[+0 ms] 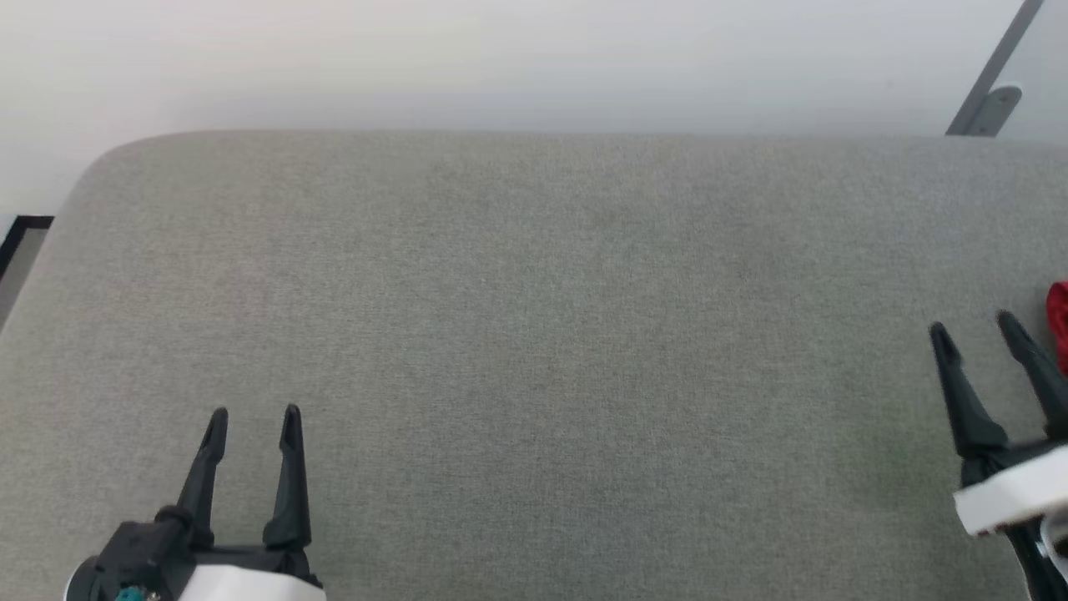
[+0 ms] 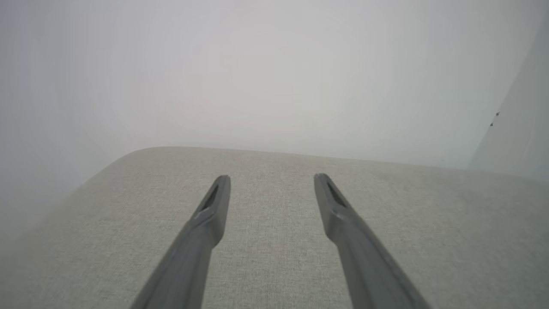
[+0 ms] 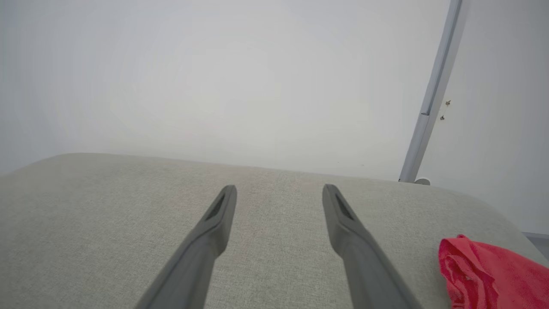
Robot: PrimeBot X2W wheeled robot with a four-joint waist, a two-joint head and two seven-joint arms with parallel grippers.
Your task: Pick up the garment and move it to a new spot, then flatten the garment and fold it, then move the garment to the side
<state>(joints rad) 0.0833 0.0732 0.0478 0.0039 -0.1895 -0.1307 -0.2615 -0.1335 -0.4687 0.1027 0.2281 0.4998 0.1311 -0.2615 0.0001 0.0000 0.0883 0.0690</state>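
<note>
Nearest, at the near left: left claw [image 1: 254, 412], both dark fingers spread wide with nothing between them, pointing away over the table [image 1: 534, 292]; held well above the tabletop and on the move rather than parked. A little farther, at the near right: right claw [image 1: 972, 324], likewise spread and empty, leaning slightly leftward, with its right fingertip close beside the garment [image 1: 1058, 321] and apparently not touching it. Just right of that claw, at the table's right edge: the garment [image 3: 493, 274], red, bunched and wrinkled as seen from the right wrist, mostly cut off by the frame, so no telling whether folded or merely heaped; no lettering or white panels on the part in view. Set off to the side like that, with the grey fabric-covered middle of the table free as working room: consistent with a jersey waiting to be fetched inward, and equally with one already folded and put aside; not settled by this moment. Beyond, the table's far edge with its rounded far-left corner, then a plain pale wall [image 1: 501, 58], and at the far right a slanting grey pole [image 1: 993, 67] ending in a small foot. Counted: two claws, four fingers, one garment, one table, one pole.
</note>
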